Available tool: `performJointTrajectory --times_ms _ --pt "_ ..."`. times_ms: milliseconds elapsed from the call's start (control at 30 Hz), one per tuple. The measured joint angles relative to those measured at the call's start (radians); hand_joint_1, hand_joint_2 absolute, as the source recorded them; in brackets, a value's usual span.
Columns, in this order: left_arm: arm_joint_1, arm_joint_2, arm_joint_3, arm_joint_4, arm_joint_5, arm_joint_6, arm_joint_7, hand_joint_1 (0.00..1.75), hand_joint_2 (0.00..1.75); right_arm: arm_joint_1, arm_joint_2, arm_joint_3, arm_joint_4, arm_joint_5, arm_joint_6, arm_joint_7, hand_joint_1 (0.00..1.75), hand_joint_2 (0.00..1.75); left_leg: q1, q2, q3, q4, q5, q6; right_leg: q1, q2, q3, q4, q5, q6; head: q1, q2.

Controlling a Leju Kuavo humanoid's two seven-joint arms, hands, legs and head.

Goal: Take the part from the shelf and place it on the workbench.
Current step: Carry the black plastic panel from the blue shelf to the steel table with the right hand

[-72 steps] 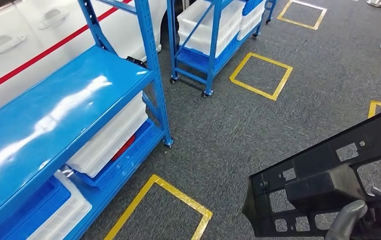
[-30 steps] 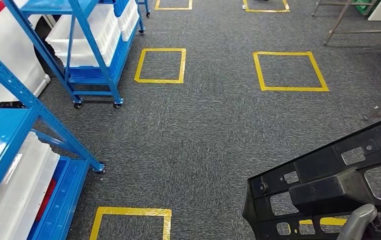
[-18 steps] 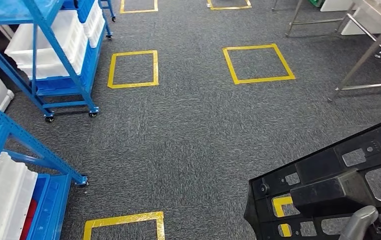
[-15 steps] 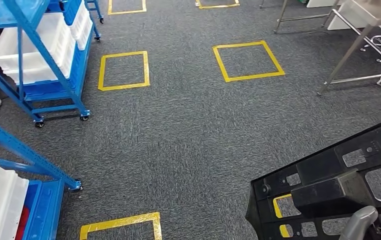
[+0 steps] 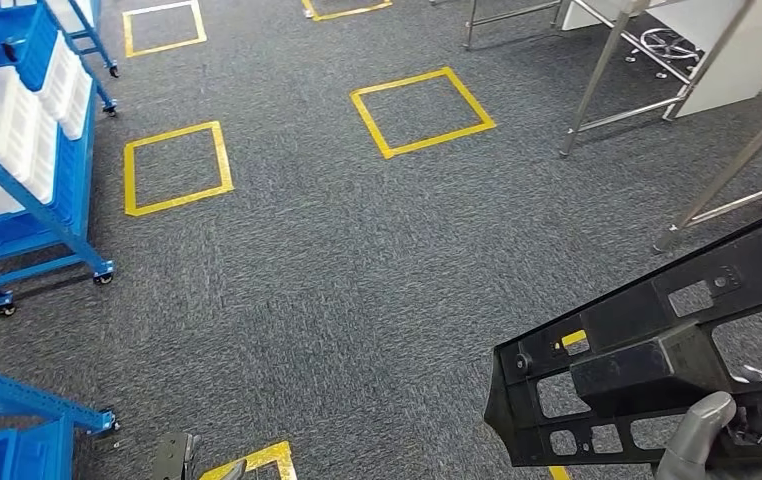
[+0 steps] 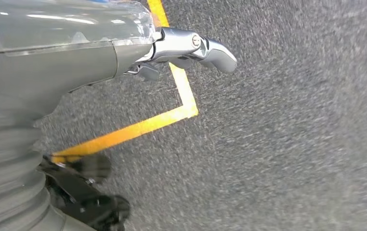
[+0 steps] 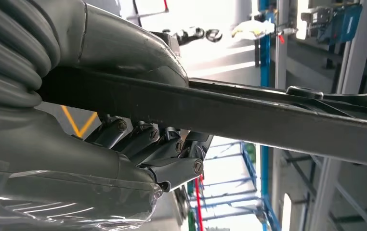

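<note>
The part [image 5: 657, 370] is a long black plastic frame with several rectangular cut-outs, at the lower right of the head view. My right hand [image 5: 707, 440] grips it from below, its grey thumb on the frame's lower edge. In the right wrist view the dark fingers [image 7: 162, 159] curl under the part's black bar [image 7: 268, 120]. My left hand [image 6: 99, 53] hangs over the carpet with nothing in it, its fingers [image 6: 196, 45] stretched out. The workbench [image 5: 727, 60] with steel legs stands at the upper right. A blue wheeled shelf [image 5: 27, 170] with white bins stands at the left.
Grey carpet [image 5: 357, 280] with yellow taped squares [image 5: 422, 110] lies between the shelf and the workbench. Another blue shelf's foot [image 5: 27, 400] sits at the lower left. A slanted steel leg [image 5: 727, 180] crosses the right edge near the part.
The camera has turned right: the shelves slid off to the left and the workbench's legs came in at the upper right. The part stays in my right hand.
</note>
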Motion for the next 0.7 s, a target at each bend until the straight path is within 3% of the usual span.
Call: performJointTrajectory --times_ms 67,100,133,200,233,300,367,433,467,500,567,633,700 --pt "0.002 0.007 -0.005 0.0 0.015 0.018 0.024 0.0 1.75 -0.004 -0.003 0.008 0.007 0.019 -0.012 0.003 1.75 1.75 -0.004 -0.041 0.055 -0.14 0.071 0.015 0.001 0.028 0.0 0.002 0.002 0.004 0.0 0.0" --pt "0.004 0.012 -0.005 0.0 0.021 0.026 0.036 0.0 1.75 -0.005 -0.005 0.012 0.01 0.028 -0.019 0.004 1.75 1.75 -0.006 -0.061 0.075 -0.191 0.09 0.019 0.0 0.041 -0.002 0.002 0.004 0.008 0.0 0.0" --pt "0.007 0.016 -0.005 0.001 0.026 0.032 0.048 0.0 1.75 -0.006 -0.007 0.017 0.012 0.037 -0.025 0.006 1.75 1.75 -0.008 -0.074 0.084 -0.218 0.095 0.022 -0.003 0.052 -0.005 0.002 0.007 0.013 0.0 0.0" --pt "0.011 0.023 -0.005 0.004 0.033 0.044 0.072 0.0 1.75 -0.006 -0.01 0.026 0.016 0.05 -0.034 0.009 1.75 1.75 -0.011 -0.063 0.089 -0.231 0.096 0.024 -0.007 0.074 -0.01 -0.002 0.013 0.027 0.0 0.0" --pt "0.013 0.026 -0.005 0.008 0.038 0.049 0.082 0.0 1.75 -0.005 -0.012 0.03 0.017 0.057 -0.04 0.012 1.75 1.75 -0.009 -0.052 0.093 -0.24 0.102 0.026 -0.007 0.067 -0.013 0.0 0.012 0.032 0.0 0.0" --pt "0.02 0.035 -0.004 0.018 0.05 0.055 0.093 0.0 1.75 -0.008 -0.019 0.036 0.017 0.068 -0.052 0.017 1.75 1.75 -0.005 -0.025 0.101 -0.259 0.115 0.033 -0.002 0.015 -0.035 0.045 -0.021 0.039 0.004 0.0" --pt "0.036 0.046 -0.001 0.03 0.06 0.055 0.095 0.0 1.75 -0.01 -0.026 0.043 0.019 0.074 -0.064 0.023 1.75 1.75 -0.005 0.004 0.102 -0.266 0.119 0.037 -0.003 -0.042 -0.086 0.157 -0.087 0.044 0.007 0.0" --pt "0.052 0.055 0.003 0.04 0.065 0.052 0.093 0.0 1.75 -0.01 -0.034 0.047 0.023 0.077 -0.072 0.026 1.75 1.75 -0.006 0.035 0.1 -0.265 0.116 0.036 -0.009 -0.057 -0.129 0.25 -0.12 0.052 0.007 0.0" --pt "0.057 0.059 0.004 0.044 0.066 0.05 0.091 0.0 1.75 -0.009 -0.037 0.049 0.024 0.077 -0.074 0.026 1.75 1.75 -0.005 0.049 0.101 -0.263 0.114 0.035 -0.012 -0.062 -0.126 0.249 -0.11 0.056 0.007 0.0" --pt "0.058 0.062 0.004 0.048 0.066 0.048 0.087 0.0 1.75 -0.009 -0.04 0.05 0.025 0.077 -0.075 0.027 1.75 1.75 -0.004 0.062 0.102 -0.261 0.111 0.032 -0.015 -0.069 -0.102 0.209 -0.084 0.059 0.007 0.0" --pt "0.058 0.068 0.007 0.052 0.069 0.044 0.078 0.0 1.75 -0.01 -0.046 0.053 0.026 0.077 -0.076 0.027 1.75 1.75 -0.004 0.083 0.106 -0.254 0.101 0.021 -0.015 -0.112 -0.026 0.077 -0.03 0.059 0.007 0.0" --pt "0.056 0.074 0.009 0.054 0.069 0.042 0.066 0.0 1.75 -0.011 -0.051 0.056 0.027 0.076 -0.078 0.028 1.75 1.75 -0.008 0.1 0.11 -0.246 0.091 0.008 -0.009 -0.144 0.013 0.004 -0.014 0.046 0.006 0.0" --pt "0.053 0.079 0.01 0.055 0.066 0.037 0.053 0.0 1.75 -0.012 -0.056 0.061 0.028 0.075 -0.08 0.028 1.75 1.75 -0.01 0.12 0.116 -0.245 0.086 -0.003 -0.005 -0.131 0.01 0.0 -0.017 0.031 0.006 0.0"
